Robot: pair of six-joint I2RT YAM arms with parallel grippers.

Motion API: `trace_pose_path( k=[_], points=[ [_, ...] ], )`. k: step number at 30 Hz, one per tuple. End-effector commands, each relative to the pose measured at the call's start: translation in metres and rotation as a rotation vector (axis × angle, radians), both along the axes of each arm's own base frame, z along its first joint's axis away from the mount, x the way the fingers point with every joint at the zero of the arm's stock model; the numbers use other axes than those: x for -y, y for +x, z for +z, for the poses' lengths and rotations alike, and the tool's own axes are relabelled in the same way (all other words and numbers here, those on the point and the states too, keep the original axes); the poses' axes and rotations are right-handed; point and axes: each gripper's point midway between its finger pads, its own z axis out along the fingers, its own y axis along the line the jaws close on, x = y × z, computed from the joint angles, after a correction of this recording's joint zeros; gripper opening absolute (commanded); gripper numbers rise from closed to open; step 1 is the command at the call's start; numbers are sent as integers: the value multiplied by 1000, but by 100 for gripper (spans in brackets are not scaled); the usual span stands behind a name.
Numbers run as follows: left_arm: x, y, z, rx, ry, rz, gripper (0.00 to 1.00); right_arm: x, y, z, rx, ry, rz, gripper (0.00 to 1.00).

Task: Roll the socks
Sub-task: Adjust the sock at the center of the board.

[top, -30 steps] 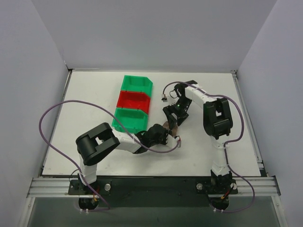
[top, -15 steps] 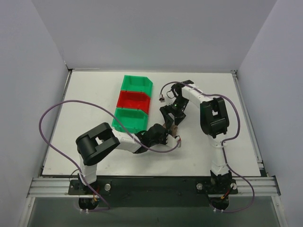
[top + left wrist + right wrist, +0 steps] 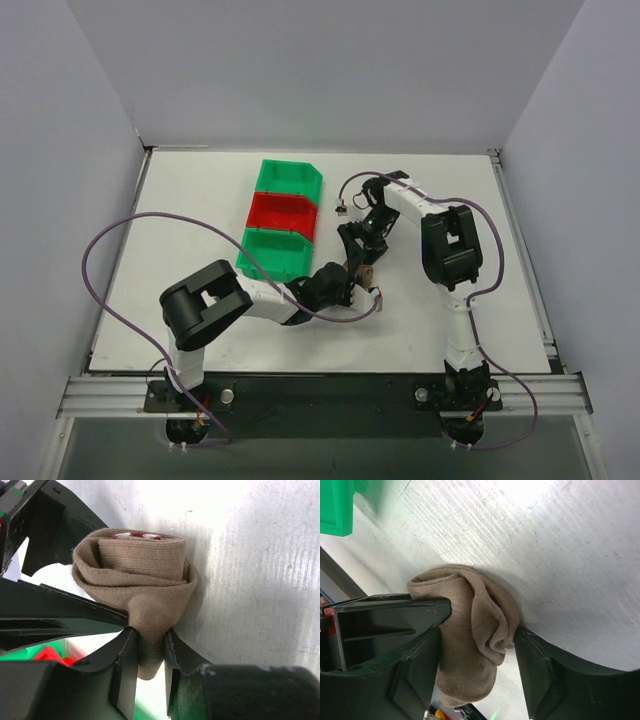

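The socks are a tan knit bundle rolled into a thick coil on the white table, with a sliver of maroon and white cuff showing at its core. My left gripper is shut on the loose tan end of the roll, pinching it tight between both jaws. My right gripper straddles the same roll from the far side, its jaws touching the cloth on both sides. In the top view both grippers meet at the table's middle, left gripper and right gripper, and little of the socks shows.
Three small bins stand in a row left of the grippers: a green bin at the back, a red bin, and a green bin closest to the left gripper. A purple cable loops over the table's left side.
The right arm has drawn slightly toward the left, and its jaws have narrowed onto the roll. The left gripper has held its pinch in place.
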Motion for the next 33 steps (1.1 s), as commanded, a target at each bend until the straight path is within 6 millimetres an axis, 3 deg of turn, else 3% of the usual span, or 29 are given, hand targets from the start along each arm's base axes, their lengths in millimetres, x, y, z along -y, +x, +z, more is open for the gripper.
trace_pose_path(
  k=[1, 10, 14, 17, 19, 23, 28, 29, 33],
  points=[
    [-15, -10, -24, -71, 88, 11, 11, -19, -39, -21, -166, 33, 33, 58],
    [-15, -7, -20, -60, 77, 25, 11, -18, -52, -20, -217, 43, 42, 24],
    [-15, -6, -18, -56, 74, 31, 11, -22, -53, -15, -223, 68, 43, 0],
    [-15, -5, -14, -44, 71, 35, 11, -23, -48, -9, -202, 79, 44, 0],
    [-16, -3, -9, -33, 62, 42, 16, -24, -44, -4, -188, 95, 38, 0],
    [-15, -3, 15, -9, 27, 42, 25, -24, -32, 10, -141, 122, 19, 0],
    [-18, -4, 38, 11, -9, 46, 43, -23, -24, 28, -95, 155, 5, 0],
    [-19, -3, 43, 19, -19, 54, 52, -23, -22, 33, -82, 165, 3, 0],
    [-24, -3, 45, 29, -18, 63, 71, -23, -19, 43, -61, 180, -1, 0]
  ],
)
